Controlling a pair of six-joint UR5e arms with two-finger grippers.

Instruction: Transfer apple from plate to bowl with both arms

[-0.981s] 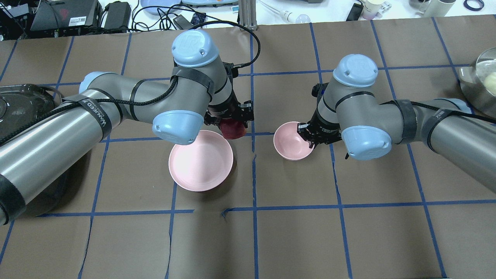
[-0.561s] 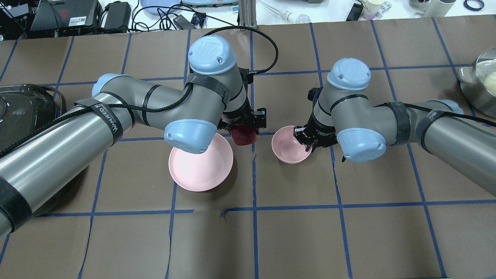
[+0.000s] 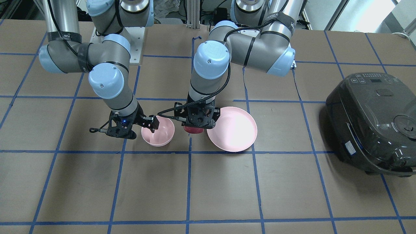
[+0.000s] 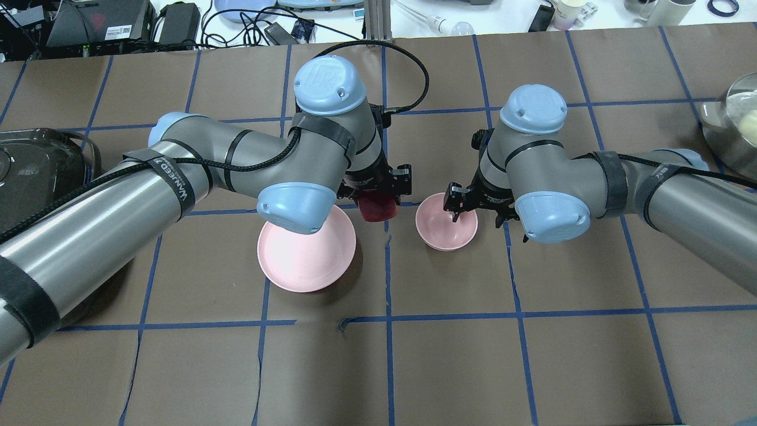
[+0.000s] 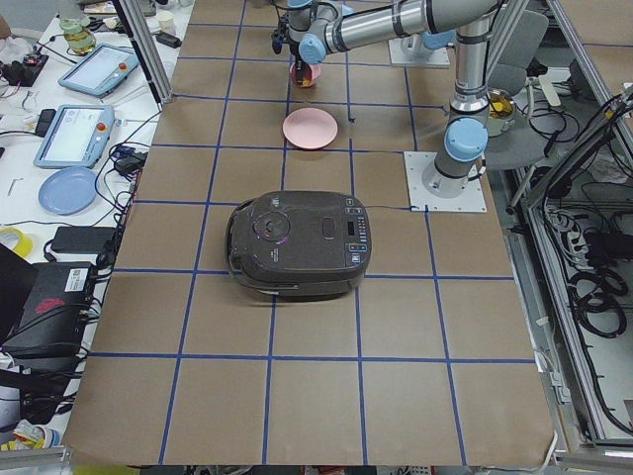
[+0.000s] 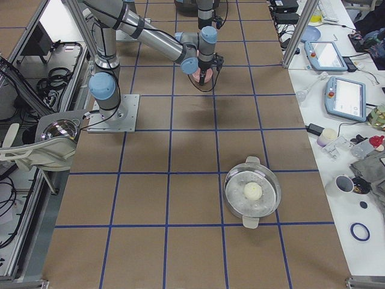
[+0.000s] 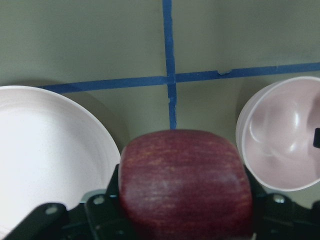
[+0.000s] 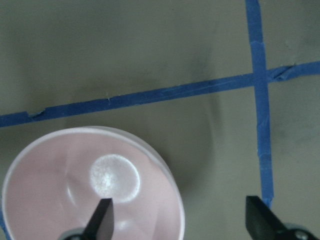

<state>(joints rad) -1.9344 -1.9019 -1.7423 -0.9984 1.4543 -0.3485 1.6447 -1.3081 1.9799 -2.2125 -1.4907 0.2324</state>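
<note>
My left gripper (image 4: 375,198) is shut on the dark red apple (image 4: 372,208) and holds it well above the table, between the plate and the bowl. The apple fills the lower left wrist view (image 7: 185,185). The wide pink plate (image 4: 301,260) lies empty to its left and also shows in the front view (image 3: 234,136). The small pink bowl (image 4: 446,234) is empty, right of the apple (image 3: 194,130). My right gripper (image 4: 476,212) is open and straddles the bowl's right rim (image 8: 172,210), one finger (image 8: 102,217) inside and one outside.
A black rice cooker (image 3: 373,123) stands at the table's left end, beside my left arm. A steel pot with a glass lid (image 4: 736,124) sits at the far right. Cables and devices (image 4: 177,23) lie beyond the far edge.
My left gripper has carried the apple to the right, from the plate's far rim toward the bowl. My right gripper's fingers have spread apart over the bowl's rim.
</note>
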